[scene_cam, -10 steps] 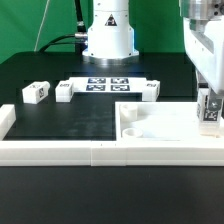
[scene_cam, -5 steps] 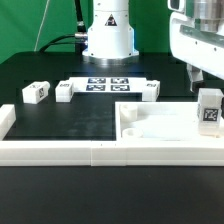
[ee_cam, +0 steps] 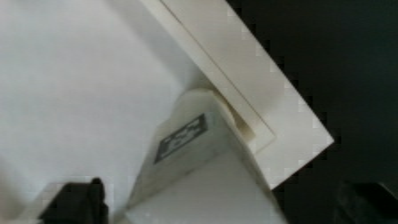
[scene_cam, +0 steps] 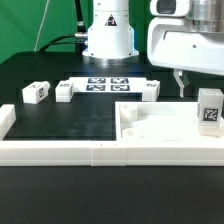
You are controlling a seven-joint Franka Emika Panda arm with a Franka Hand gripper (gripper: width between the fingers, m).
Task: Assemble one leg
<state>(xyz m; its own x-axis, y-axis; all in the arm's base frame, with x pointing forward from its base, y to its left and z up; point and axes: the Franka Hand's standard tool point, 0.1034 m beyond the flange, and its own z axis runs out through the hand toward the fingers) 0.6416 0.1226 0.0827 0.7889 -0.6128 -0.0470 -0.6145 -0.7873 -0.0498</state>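
Observation:
One leg [scene_cam: 210, 108], a small white block with a black-and-white tag facing the camera, stands upright on the right end of the large flat white panel [scene_cam: 160, 127]. My gripper [scene_cam: 198, 80] hangs open and empty above it, apart from it. In the wrist view the leg [ee_cam: 196, 150] lies between and beyond my two dark fingertips [ee_cam: 75, 202], with my gripper [ee_cam: 222, 205] spread wide around nothing. Three more legs lie on the black mat: one [scene_cam: 35, 92] at the exterior view's left, one [scene_cam: 63, 90] beside it, one [scene_cam: 150, 90] further right.
The marker board [scene_cam: 105, 85] lies at the back between the loose legs, in front of the arm's base [scene_cam: 107, 40]. Long white border rails [scene_cam: 90, 152] run along the front and the exterior view's left. The panel has round sockets [scene_cam: 130, 113].
My gripper has let go of the leg and has turned in place. The leg stays upright on the panel.

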